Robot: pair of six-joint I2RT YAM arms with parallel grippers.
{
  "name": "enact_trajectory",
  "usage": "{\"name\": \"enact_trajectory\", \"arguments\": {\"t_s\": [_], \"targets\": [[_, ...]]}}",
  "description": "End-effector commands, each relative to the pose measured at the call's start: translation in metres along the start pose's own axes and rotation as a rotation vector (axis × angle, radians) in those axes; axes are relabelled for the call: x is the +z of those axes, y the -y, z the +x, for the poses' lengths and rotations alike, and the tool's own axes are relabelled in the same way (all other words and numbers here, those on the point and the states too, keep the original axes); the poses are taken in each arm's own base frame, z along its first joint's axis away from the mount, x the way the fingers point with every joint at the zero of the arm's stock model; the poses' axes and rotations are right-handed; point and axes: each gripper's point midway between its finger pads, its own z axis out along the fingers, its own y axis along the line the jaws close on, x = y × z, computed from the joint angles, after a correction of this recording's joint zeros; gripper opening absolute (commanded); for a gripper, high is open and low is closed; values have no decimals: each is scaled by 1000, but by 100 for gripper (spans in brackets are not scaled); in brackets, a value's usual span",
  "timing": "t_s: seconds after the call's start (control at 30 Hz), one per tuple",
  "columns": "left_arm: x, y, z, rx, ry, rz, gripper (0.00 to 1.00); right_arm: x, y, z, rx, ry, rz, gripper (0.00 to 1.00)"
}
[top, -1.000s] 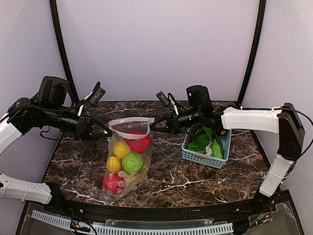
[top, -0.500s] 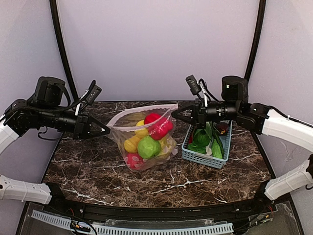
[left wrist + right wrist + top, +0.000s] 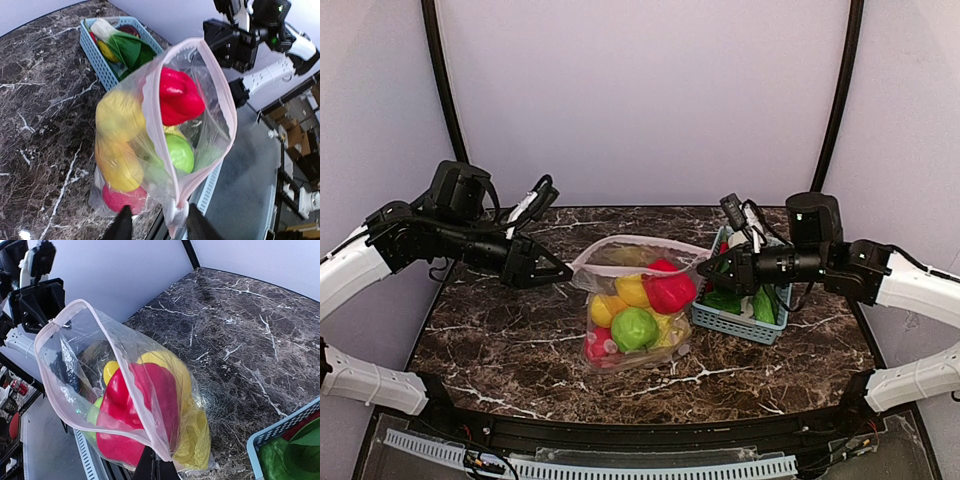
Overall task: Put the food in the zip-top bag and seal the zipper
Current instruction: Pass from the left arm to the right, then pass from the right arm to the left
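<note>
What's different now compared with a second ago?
The zip-top bag of toy food was carried right, to beside the blue basket, and its mouth was pulled wider. The left tool followed and has spread its fingers around one bag corner; the right tool stays pinched on the other. The food is inside as before, the zipper unsealed.

Zip-top bag has shifted rightward with the right end effector, which now sits lower. Left end effector has followed rightward, its fingers now parted about the bag's corner.
</note>
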Motion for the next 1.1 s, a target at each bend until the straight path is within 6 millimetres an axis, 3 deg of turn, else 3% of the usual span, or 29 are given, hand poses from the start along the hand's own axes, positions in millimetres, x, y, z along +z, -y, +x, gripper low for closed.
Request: {"name": "enact_trajectory", "arguments": {"t_s": [0.0,0.03,0.1,0.27,0.43,0.53,0.77,1.07], "targets": [[-10,6,-14,47,133,11,55,-5,13,-5,65,46,100,0],[-11,7,-15,42,181,30,68,-4,14,-5,66,45,103,0],[-10,12,-12,20,244,94,79,-1,16,-4,68,39,114,0],[-5,13,4,-20,290,160,84,0,26,-12,101,55,180,0],[2,14,14,-11,295,137,84,-5,36,-21,185,86,255,0],[16,21,24,13,287,137,82,-7,35,-27,224,107,268,0],[29,34,20,93,348,79,77,-11,45,-39,325,143,359,0],[55,42,19,91,367,90,60,-4,53,-49,357,157,416,0]]}}
